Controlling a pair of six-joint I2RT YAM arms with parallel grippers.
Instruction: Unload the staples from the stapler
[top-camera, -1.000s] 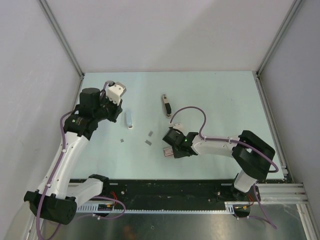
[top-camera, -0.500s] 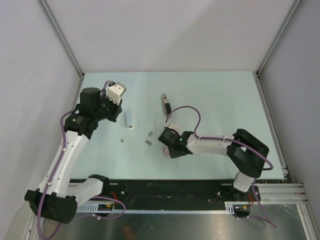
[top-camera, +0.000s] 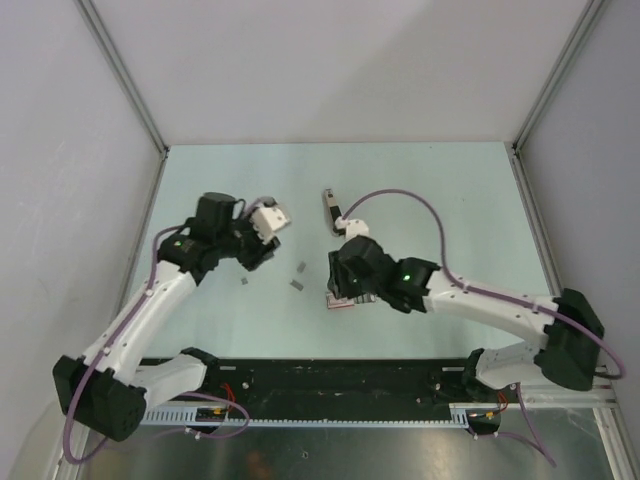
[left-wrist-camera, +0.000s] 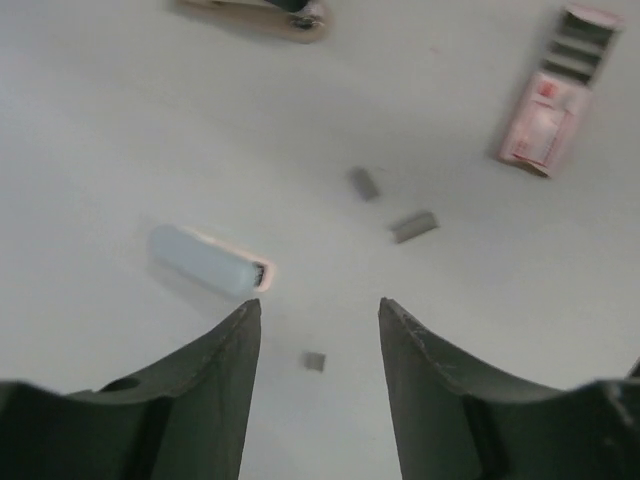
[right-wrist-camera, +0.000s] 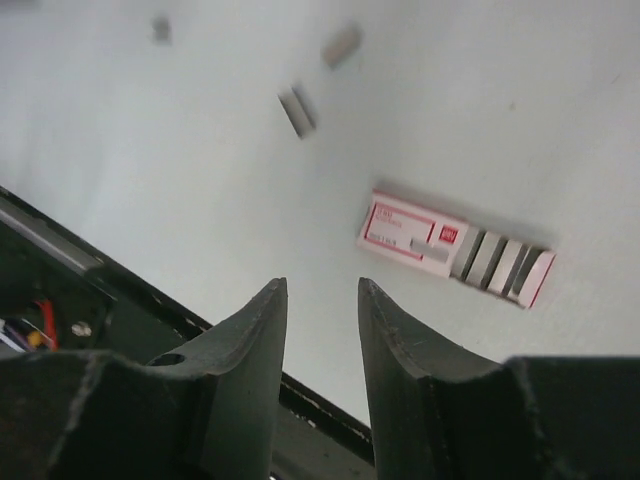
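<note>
The stapler (top-camera: 332, 211), slim with a tan body and black top, lies at mid-table; its edge shows at the top of the left wrist view (left-wrist-camera: 255, 8). Small grey staples lie loose on the table (top-camera: 297, 285), (top-camera: 245, 283); they also show in the left wrist view (left-wrist-camera: 414, 226) and in the right wrist view (right-wrist-camera: 297, 110). My left gripper (top-camera: 255, 252) (left-wrist-camera: 318, 312) is open and empty above one tiny staple piece (left-wrist-camera: 314, 361). My right gripper (top-camera: 345, 288) (right-wrist-camera: 322, 287) is open and empty just near of the pink-and-white box.
A flat pink-and-white box (top-camera: 336, 301) (right-wrist-camera: 455, 248) (left-wrist-camera: 548, 100) lies by the right gripper. A light-blue oblong piece (left-wrist-camera: 210, 262) lies beside my left finger. The black front rail (right-wrist-camera: 60, 270) runs along the table's near edge.
My left arm has swung right and toward the table middle, now covering the blue piece from above. My right arm has stretched out, its gripper shifting beside the pink box.
</note>
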